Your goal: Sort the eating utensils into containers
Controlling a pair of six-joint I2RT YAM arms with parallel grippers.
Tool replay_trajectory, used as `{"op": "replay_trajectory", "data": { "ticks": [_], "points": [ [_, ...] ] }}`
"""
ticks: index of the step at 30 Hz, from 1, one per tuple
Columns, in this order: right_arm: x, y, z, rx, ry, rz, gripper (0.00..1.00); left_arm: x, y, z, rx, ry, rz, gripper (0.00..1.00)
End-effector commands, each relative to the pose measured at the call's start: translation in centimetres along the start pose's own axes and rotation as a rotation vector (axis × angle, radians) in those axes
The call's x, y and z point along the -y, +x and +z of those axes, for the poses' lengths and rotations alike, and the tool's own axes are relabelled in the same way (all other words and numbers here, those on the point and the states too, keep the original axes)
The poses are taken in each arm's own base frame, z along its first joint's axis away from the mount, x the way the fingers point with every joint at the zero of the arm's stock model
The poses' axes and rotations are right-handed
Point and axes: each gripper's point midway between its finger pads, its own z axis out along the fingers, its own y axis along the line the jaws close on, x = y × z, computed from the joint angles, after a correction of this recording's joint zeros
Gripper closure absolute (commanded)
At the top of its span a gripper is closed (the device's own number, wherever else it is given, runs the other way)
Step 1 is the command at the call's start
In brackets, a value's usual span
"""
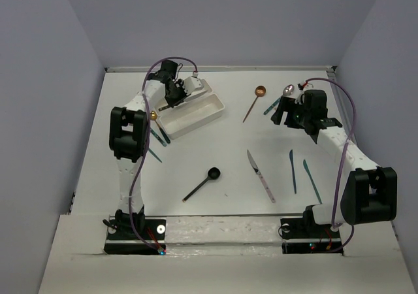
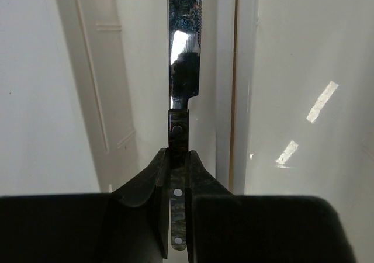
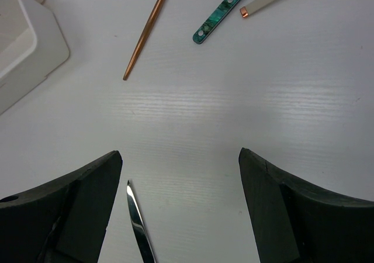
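White trays (image 1: pixel 204 106): two, side by side at the far left of the tabletop (image 3: pixel 193 117).
Left jaws: nearly closed, clamped on the dark riveted handle of a knife (image 2: pixel 184 58); its blade points away, over the trays.
Right jaws: wide apart, holding nothing, over bare tabletop.
Near right jaws: silver knife (image 3: pixel 136 219) tip between them; copper spoon (image 3: pixel 147 32) handle and teal spoon (image 3: pixel 224 9) handle beyond.
Loose: black spoon (image 1: pixel 204 183), mid-tabletop.

Your worktop (image 1: pixel 215 150) and tray (image 1: pixel 196 111) are plain white. The knife (image 2: pixel 184 58) shows a mirror-silver blade and a dark mottled handle. Toward one o'clock lies a copper spoon (image 1: pixel 253 102) beside a marbled teal handle (image 3: pixel 225 9); the black spoon (image 1: pixel 202 183) sits near six.
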Motion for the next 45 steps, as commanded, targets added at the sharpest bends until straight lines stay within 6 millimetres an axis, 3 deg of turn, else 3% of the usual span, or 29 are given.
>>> {"op": "replay_trajectory", "data": {
  "ticks": [1,3,4,5,7,11,14,15,18,19,20,22,23,24,25,27,28,29,30,31,32,34,37,38,41,42,44,45],
  "points": [
    [0.0,-1.1,0.0,0.041,-0.007,-0.012,0.13,-1.8,-1.6,-1.7,0.048,-0.064,0.010,1.00],
    [-0.1,-1.1,0.0,0.040,-0.009,-0.012,0.13,-2.0,-1.6,-1.8,0.047,-0.076,0.010,1.00],
    [0.0,-1.2,-0.1,0.042,-0.008,-0.011,0.13,-2.1,-1.7,-1.9,0.049,-0.077,0.006,0.94],
    [-0.1,-1.1,0.0,0.040,-0.009,-0.012,0.13,-1.9,-1.7,-1.9,0.051,-0.073,0.003,0.76],
    [0.0,-1.1,0.1,0.036,-0.008,-0.013,0.13,-2.2,-2.5,-2.7,0.076,-0.082,-0.007,0.51],
    [-0.1,-1.0,0.1,0.033,-0.013,-0.013,0.13,-3.7,-4.4,-5.1,0.133,-0.141,-0.059,0.37],
    [-0.1,-0.9,0.1,0.031,-0.014,-0.011,0.13,-5.8,-5.6,-7.7,0.186,-0.211,-0.171,0.36],
    [-0.2,-1.1,0.0,0.035,-0.015,-0.012,0.13,-6.7,-6.3,-9.4,0.226,-0.243,-0.253,0.36],
    [-0.2,-1.1,-0.1,0.040,-0.017,-0.013,0.13,-9.5,-5.7,-14.3,0.329,-0.338,-0.447,0.36],
    [-0.2,-1.1,-0.2,0.042,-0.016,-0.011,0.13,-9.2,-4.5,-14.6,0.347,-0.324,-0.594,0.37],
    [-0.3,-1.3,-0.3,0.046,-0.017,-0.011,0.13,-9.3,-4.1,-16.9,0.388,-0.336,-0.655,0.38],
    [-0.3,-1.3,-0.3,0.046,-0.017,-0.006,0.13,-8.5,0.7,-17.1,0.375,-0.306,-0.816,0.39],
    [-0.3,-1.3,-0.4,0.047,-0.018,-0.003,0.13,-8.2,1.0,-18.9,0.411,-0.326,-0.836,0.39],
    [-0.5,-1.4,-0.4,0.048,-0.026,0.005,0.13,-6.7,3.7,-17.5,0.348,-0.323,-0.867,0.39],
    [-0.7,-1.5,-0.6,0.050,-0.035,0.009,0.13,-6.0,4.8,-17.3,0.321,-0.347,-0.861,0.39],
    [-1.8,-1.4,-0.8,0.046,-0.065,0.008,0.14,-5.7,6.0,-18.9,0.310,-0.450,-0.816,0.39],
    [-1.9,-1.8,-1.2,0.063,-0.061,0.006,0.14,-4.2,7.9,-17.8,0.271,-0.444,-0.832,0.38],
    [-2.2,-1.7,-1.3,0.061,-0.059,-0.002,0.14,-4.2,7.8,-19.3,0.296,-0.491,-0.803,0.38],
    [-2.5,-1.6,-1.5,0.062,-0.049,-0.011,0.14,-3.5,8.1,-19.4,0.298,-0.497,-0.802,0.38],
    [-1.3,-1.7,-1.8,0.068,0.018,-0.014,0.14,-2.2,9.0,-18.7,0.276,-0.483,-0.785,0.38],
    [-1.0,-1.4,-1.8,0.059,0.047,-0.021,0.14,-1.8,8.5,-20.0,0.304,-0.502,-0.746,0.38],
    [0.1,-0.5,-2.1,0.014,0.108,-0.026,0.14,0.1,9.2,-19.5,0.292,-0.470,-0.727,0.38],
    [-0.9,1.3,-2.0,-0.042,0.096,-0.046,0.14,3.5,8.2,-19.3,0.283,-0.378,-0.609,0.39],
    [-0.7,1.9,-2.0,-0.058,0.096,-0.041,0.14,5.8,5.7,-18.9,0.296,-0.316,-0.513,0.39],
    [-1.3,2.9,-1.9,-0.081,0.074,-0.025,0.14,12.4,3.4,-17.3,0.229,-0.140,-0.329,0.37],
    [-1.5,3.4,-2.0,-0.088,0.071,-0.019,0.14,16.2,1.5,-17.2,0.240,-0.046,-0.256,0.32],
    [-1.4,3.7,-2.2,-0.088,0.078,-0.002,0.14,19.9,-0.3,-16.8,0.264,0.051,-0.189,0.29],
    [-1.7,3.8,-2.3,-0.085,0.072,-0.002,0.14,20.3,0.0,-16.6,0.258,0.060,-0.198,0.29]
  ]
}}
